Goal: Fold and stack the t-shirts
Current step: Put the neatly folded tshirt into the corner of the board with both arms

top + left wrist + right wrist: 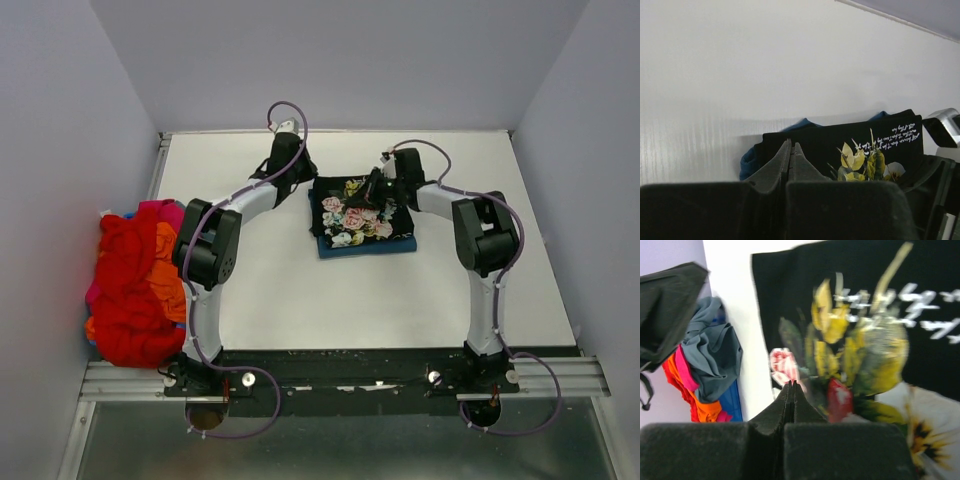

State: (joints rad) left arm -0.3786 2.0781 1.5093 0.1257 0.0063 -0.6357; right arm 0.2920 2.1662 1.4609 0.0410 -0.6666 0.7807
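A folded black t-shirt with rose print (pixel 358 212) lies on a folded teal-blue t-shirt (pixel 368 246) at the table's middle back. My left gripper (pixel 300 186) is at the stack's left edge, its jaws shut with nothing seen between them (pixel 791 145); the black shirt (pixel 865 142) and a blue edge (pixel 747 163) lie just beyond its tips. My right gripper (pixel 377 190) is over the black shirt's far part, shut and empty (pixel 793 384); the print (pixel 860 350) below it is blurred. A heap of red, orange and pink shirts (pixel 132 282) lies at the left edge.
The right wrist view shows the heap with a grey-blue shirt (pixel 715 352) on it, and the left arm's dark gripper body (pixel 665 315) at the upper left. Walls enclose the table on the left, back and right. The arms' mounting rail (pixel 340 372) runs along the near edge.
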